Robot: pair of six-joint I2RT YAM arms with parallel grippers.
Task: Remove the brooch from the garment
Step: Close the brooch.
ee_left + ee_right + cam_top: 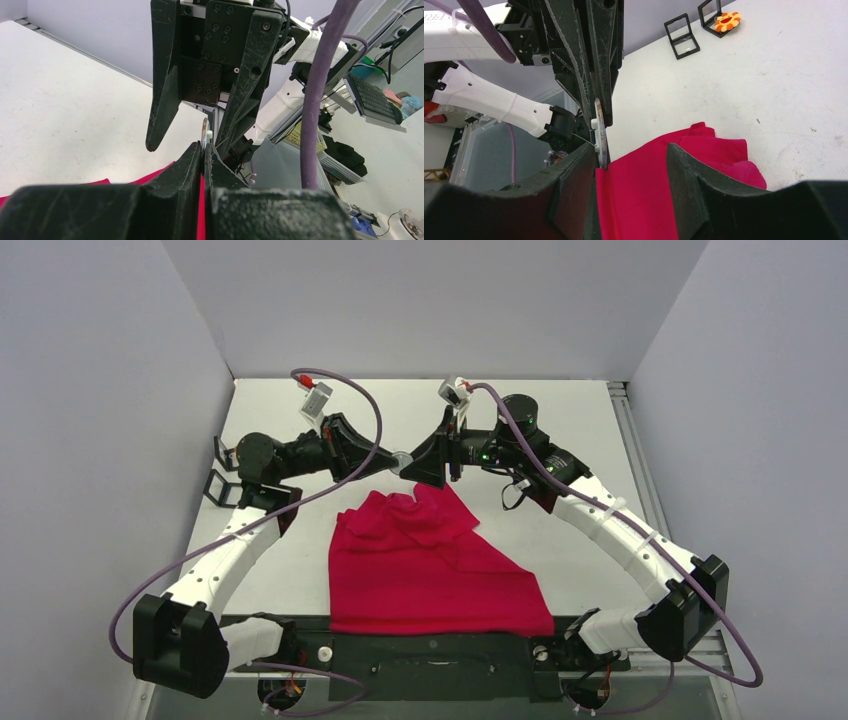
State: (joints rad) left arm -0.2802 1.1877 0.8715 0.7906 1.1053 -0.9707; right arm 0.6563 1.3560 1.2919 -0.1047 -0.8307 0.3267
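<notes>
Here — brooch (pixel 599 131) in left tool (pixel 202 150) | right tool (pixel 631 147) agape | stands (pixel 681 35) aside

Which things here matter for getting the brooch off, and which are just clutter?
Job: brooch, garment, left gripper shut on the brooch, right gripper open beside it.
Lying about: two black stands, orange flower piece.

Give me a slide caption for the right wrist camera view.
Open right hand straddles the brooch pinched by the shut left hand, high above the red T-shirt.
</notes>
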